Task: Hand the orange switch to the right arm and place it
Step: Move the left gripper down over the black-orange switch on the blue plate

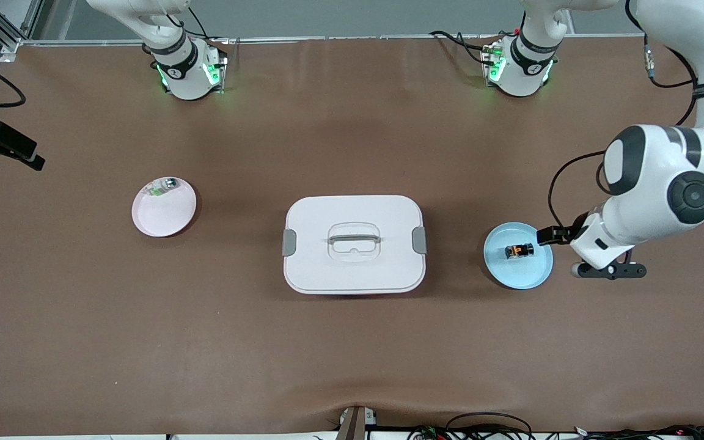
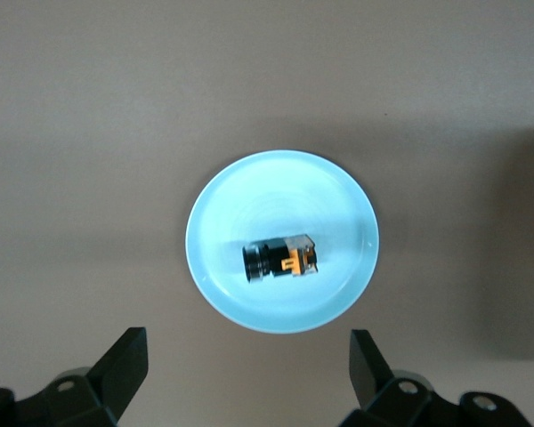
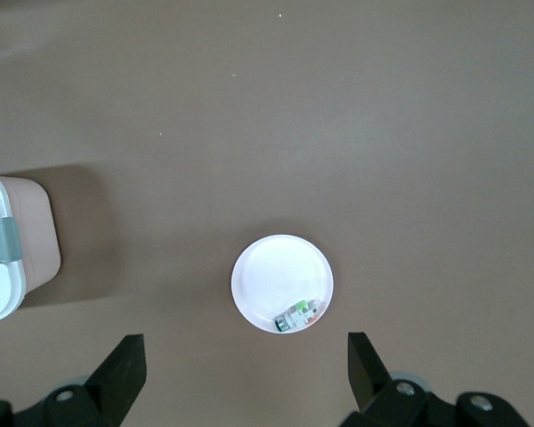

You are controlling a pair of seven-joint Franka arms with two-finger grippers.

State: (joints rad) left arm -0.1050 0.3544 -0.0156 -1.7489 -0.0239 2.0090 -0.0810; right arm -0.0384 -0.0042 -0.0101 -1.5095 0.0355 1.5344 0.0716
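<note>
From my remote console: the left arm [image 1: 663, 189] folds down at its end of the bench [image 1: 83, 318], elbow high, wrist bent toward the blue plate [image 1: 534, 274]. The left gripper [image 2: 249, 378] hangs above the bench just beside that plate, jaws spread wide and holding nothing. The orange switch [image 1: 519, 250] lies on its side in the blue plate, orange face showing. The right gripper [image 3: 245, 378] hovers high over the bench near the pink plate [image 1: 159, 217], jaws likewise spread and empty; in the front view I see only the right gripper's black fingers, the rest cut off. A small green-and-clear part [image 3: 299, 315] sits at the pink plate's rim. A white lidded box [image 1: 354, 243] stands mid-bench. I can read no markings on the switch.
</note>
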